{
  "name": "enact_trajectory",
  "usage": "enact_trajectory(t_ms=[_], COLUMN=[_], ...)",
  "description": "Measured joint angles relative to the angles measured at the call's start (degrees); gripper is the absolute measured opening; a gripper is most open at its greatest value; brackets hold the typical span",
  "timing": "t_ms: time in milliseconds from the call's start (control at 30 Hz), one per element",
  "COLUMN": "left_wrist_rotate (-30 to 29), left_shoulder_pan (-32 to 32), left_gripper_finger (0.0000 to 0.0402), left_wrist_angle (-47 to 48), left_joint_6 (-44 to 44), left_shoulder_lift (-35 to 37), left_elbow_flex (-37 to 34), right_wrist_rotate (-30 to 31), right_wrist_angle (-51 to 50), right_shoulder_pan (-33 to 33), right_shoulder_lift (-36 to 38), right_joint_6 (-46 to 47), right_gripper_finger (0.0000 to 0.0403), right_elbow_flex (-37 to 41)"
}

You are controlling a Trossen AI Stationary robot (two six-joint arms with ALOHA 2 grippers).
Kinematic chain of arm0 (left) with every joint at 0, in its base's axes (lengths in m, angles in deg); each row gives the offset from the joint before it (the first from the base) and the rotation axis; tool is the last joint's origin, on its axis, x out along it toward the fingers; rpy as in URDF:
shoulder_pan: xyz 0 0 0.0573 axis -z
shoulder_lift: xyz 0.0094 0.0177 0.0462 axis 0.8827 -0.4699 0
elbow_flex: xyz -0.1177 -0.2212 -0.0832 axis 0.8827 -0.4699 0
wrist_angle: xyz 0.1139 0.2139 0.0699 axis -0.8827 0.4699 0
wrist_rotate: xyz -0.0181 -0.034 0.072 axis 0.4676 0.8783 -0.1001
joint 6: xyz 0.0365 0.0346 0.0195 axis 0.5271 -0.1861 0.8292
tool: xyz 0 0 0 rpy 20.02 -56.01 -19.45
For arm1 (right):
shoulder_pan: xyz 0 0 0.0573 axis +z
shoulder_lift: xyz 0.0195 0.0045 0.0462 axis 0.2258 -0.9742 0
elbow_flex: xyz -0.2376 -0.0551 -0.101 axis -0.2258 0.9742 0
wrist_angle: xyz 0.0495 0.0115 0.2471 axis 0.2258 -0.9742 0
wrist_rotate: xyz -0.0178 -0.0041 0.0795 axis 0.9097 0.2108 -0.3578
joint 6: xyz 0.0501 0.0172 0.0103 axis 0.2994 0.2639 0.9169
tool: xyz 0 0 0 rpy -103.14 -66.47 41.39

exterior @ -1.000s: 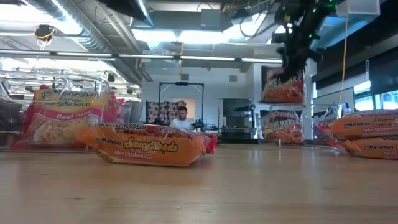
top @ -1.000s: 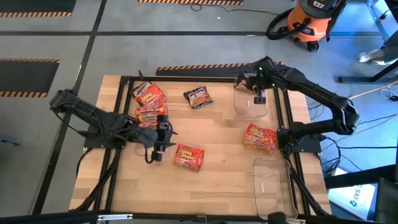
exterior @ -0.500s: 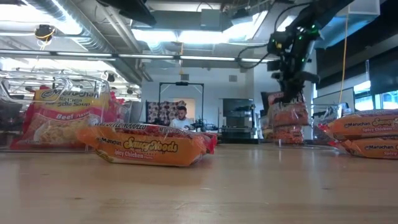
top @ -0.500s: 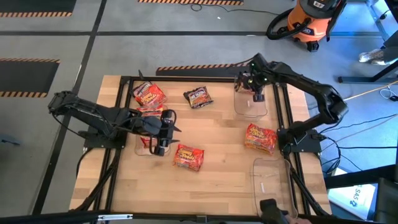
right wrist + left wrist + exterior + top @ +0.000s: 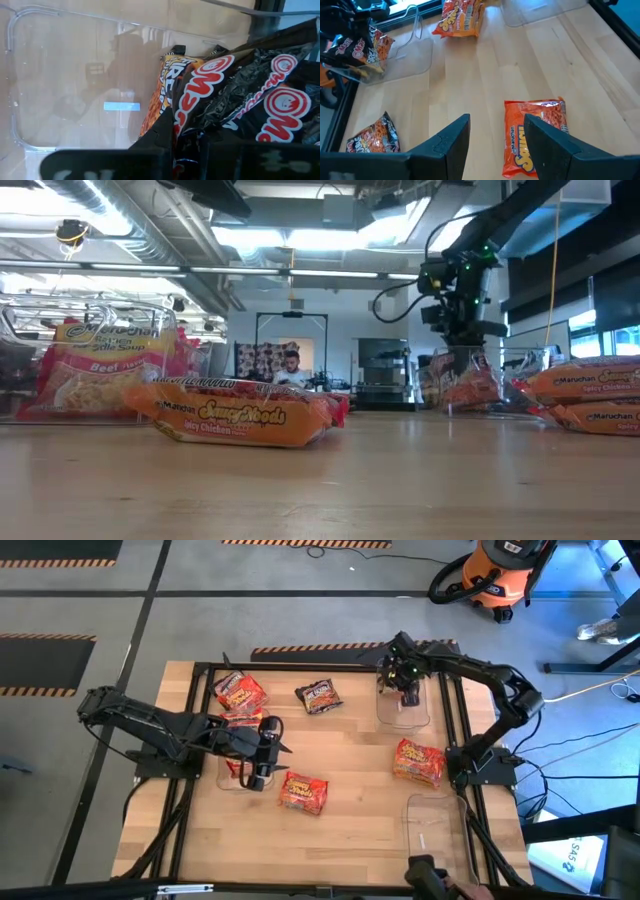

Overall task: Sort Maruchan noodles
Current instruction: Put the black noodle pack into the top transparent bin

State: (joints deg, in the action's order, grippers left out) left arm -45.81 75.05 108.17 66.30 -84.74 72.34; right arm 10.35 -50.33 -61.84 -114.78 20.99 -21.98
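One dark noodle packet (image 5: 235,95) sits pinched in the right gripper (image 5: 405,680), whose fingers are pressed together on it, down inside the clear bin (image 5: 403,712) at the far right of the table (image 5: 350,830). The packet's black wrapper with red and white lettering crumples against the bin's wall in the right wrist view, and from table height the packet (image 5: 462,385) shows inside the bin under the gripper (image 5: 462,340).

Other packets lie spread over the wood. A dark one (image 5: 319,696) lies flat at the far middle, well apart from the bin. A red-and-yellow one (image 5: 419,762) lies near the right edge, between the far bin and a second clear bin (image 5: 435,830) at the near right. Another red-and-yellow packet (image 5: 303,792) lies near the table's middle, just beside the left gripper (image 5: 256,780), which hangs over the wood with its fingers spread and nothing between them. Two more red packets (image 5: 240,693) lie at the far left, close to the left arm.

In the room beyond the table a person (image 5: 292,370) sits far off.
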Motion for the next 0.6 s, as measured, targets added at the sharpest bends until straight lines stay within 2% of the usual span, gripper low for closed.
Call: enact_trajectory(t_ms=[300,600], left_wrist_rotate=[0.00,0.00], left_shoulder_pan=[0.00,0.00], left_gripper_finger=[0.0180,0.0180], left_wrist_angle=[0.09,0.09], left_joint_6=[-0.04,-0.06], left_shoulder_lift=[0.00,-0.01], left_elbow_flex=[0.00,0.00], right_wrist_rotate=[0.63,4.72], right_wrist_angle=[2.62,2.98], right_shoulder_pan=[0.02,0.02], right_shoulder_lift=[-0.24,-0.24], right_joint_6=[4.45,4.39], right_gripper_finger=[0.0030,0.0120], right_elbow_flex=[0.00,0.00])
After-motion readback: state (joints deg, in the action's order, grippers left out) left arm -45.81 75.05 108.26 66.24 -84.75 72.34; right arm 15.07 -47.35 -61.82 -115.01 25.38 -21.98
